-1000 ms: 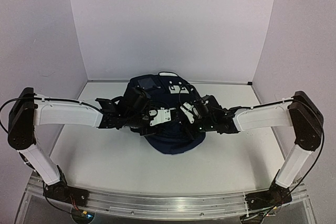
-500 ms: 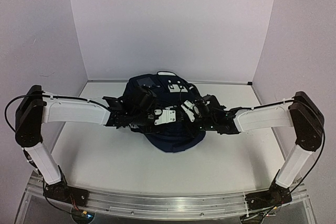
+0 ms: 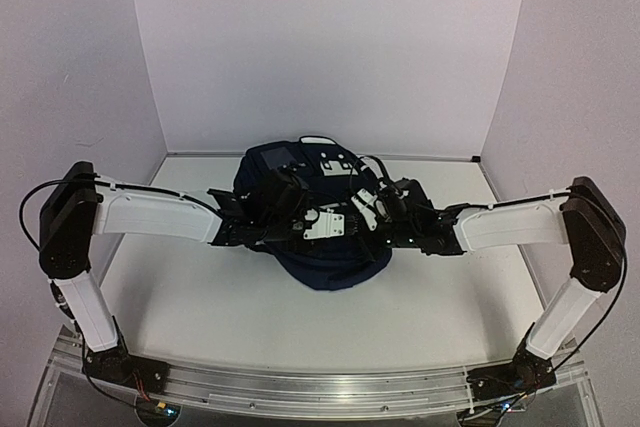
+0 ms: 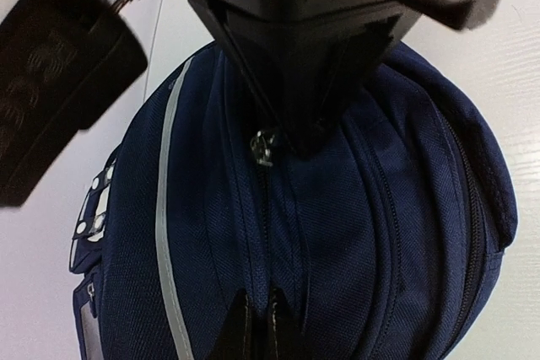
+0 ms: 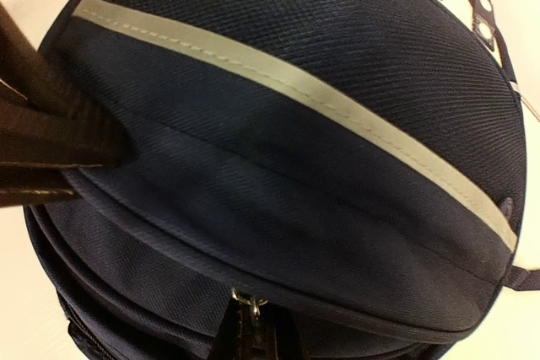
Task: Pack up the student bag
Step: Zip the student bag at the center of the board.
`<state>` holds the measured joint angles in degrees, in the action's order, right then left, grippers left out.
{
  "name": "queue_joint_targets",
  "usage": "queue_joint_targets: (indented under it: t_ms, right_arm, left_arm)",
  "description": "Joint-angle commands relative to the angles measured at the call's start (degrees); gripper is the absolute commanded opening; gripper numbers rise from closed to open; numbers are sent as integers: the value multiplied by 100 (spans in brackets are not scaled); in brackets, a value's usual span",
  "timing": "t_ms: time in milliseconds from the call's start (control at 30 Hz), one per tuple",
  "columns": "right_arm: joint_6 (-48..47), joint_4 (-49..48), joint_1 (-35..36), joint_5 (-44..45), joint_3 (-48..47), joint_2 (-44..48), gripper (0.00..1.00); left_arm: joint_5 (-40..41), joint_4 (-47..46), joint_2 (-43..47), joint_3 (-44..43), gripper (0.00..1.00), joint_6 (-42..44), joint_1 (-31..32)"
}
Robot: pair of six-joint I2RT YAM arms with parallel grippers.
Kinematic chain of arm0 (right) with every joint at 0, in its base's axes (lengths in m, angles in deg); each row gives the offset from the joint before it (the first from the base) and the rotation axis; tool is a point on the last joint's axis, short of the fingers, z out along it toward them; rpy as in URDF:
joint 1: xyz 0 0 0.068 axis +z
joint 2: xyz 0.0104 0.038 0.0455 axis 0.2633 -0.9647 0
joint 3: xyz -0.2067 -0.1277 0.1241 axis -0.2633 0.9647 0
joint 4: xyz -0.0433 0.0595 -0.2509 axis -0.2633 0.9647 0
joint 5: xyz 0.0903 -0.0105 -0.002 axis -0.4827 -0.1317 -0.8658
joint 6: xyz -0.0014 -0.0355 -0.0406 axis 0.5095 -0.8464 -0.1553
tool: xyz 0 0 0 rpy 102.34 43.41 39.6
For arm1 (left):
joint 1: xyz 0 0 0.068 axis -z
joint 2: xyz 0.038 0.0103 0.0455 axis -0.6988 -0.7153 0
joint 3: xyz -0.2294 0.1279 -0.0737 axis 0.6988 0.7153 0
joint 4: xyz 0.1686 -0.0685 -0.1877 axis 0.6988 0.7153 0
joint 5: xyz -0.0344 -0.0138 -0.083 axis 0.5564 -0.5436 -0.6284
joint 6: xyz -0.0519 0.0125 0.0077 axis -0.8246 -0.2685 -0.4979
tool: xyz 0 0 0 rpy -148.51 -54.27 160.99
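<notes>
The student bag point(image 3: 330, 269), navy with a grey reflective stripe point(image 5: 295, 82), lies in the middle of the table under both arms. My left gripper point(image 3: 330, 228) comes in from the left. Its fingertips point(image 4: 229, 326) are shut, pinching a fold of the bag's fabric along the zip seam. My right gripper point(image 3: 349, 215) reaches in from the right and is shut on the metal zip pull point(image 5: 249, 299). In the left wrist view the right gripper point(image 4: 295, 137) points straight down onto that zip pull point(image 4: 265, 146). The zip looks closed on both sides of the pull.
The white table point(image 3: 190, 292) has grey walls on three sides. An aluminium rail point(image 3: 320, 389) carries the arm bases at the near edge. A white riveted patch point(image 3: 335, 161) and a small label window point(image 3: 277, 158) sit on the bag's far end.
The left arm has slid to the right over the bag and its gripper has shut on the fabric. The right gripper has shut on the zip pull.
</notes>
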<state>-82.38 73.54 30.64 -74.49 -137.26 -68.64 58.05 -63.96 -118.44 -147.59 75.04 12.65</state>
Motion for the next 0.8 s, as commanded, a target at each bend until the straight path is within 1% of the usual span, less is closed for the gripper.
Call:
queue_joint_targets:
  t_ms: [0,167,300,400,500,600,633,667,733,767]
  right_arm:
    - [35,118,-400,247,181,434,0]
    - [-57,213,-861,121,364,576,0]
    - [-213,260,-1153,36,333,536,0]
    - [-282,324,-1273,-116,281,499,0]
    - [-209,562,-1270,-642,179,548,0]
    - [44,854,-1150,-1274,13,569,0]
    - [140,884,-1072,-1440,-54,553,0]
    - [220,921,-983,-1587,-130,526,0]
    - [285,1000,-727,-1774,-289,431,0]
    - [319,1009,-599,-1842,-368,366,0]
  left_arm:
    - [263,-14,694,512,0,-167,-62]
    - [323,-41,1162,1001,0,-353,-176]
    - [500,183,1274,980,0,-406,-321]
    - [683,232,1452,1124,0,-415,-600]
    - [843,176,1746,1259,0,-378,-953]
    - [799,212,1993,1225,0,-389,-1081]
    - [728,273,2051,1189,4,-452,-1071]
    - [591,386,2089,1118,11,-549,-1021]
    - [292,561,2086,962,32,-770,-784]
    - [277,578,1990,900,39,-798,-619]
